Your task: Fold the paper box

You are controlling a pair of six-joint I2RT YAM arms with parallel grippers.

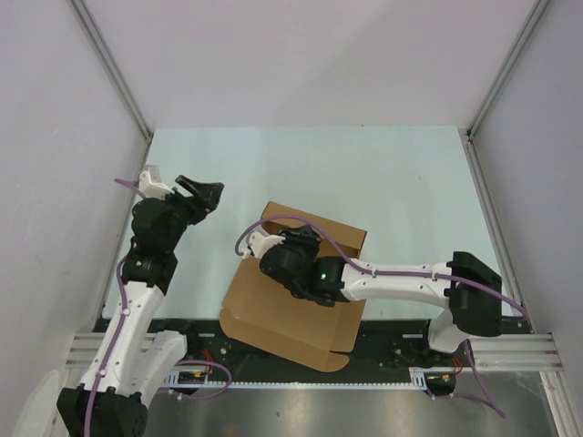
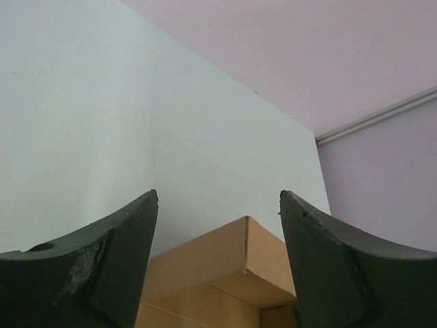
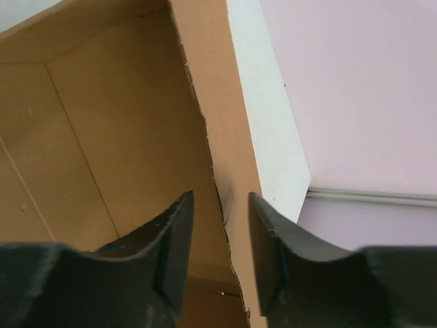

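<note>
The paper box (image 1: 291, 319) is plain brown cardboard, lying open near the table's front edge, with its far wall upright and a wide flap reaching over the near edge. My right gripper (image 1: 271, 253) reaches across it to its far wall. In the right wrist view the right gripper (image 3: 220, 197) stands astride that wall (image 3: 222, 102), with the box's inside (image 3: 102, 137) to the left. The jaws are narrowed, with a gap still showing on the inner side. My left gripper (image 1: 206, 192) hangs open to the left of the box, holding nothing. Between the jaws of the left gripper (image 2: 218, 198), a box corner (image 2: 225, 263) shows below.
The pale green table (image 1: 364, 173) is enclosed by white walls on three sides, with metal posts at the far corners. An aluminium rail (image 1: 273, 382) with cables runs along the near edge, where both arm bases are bolted.
</note>
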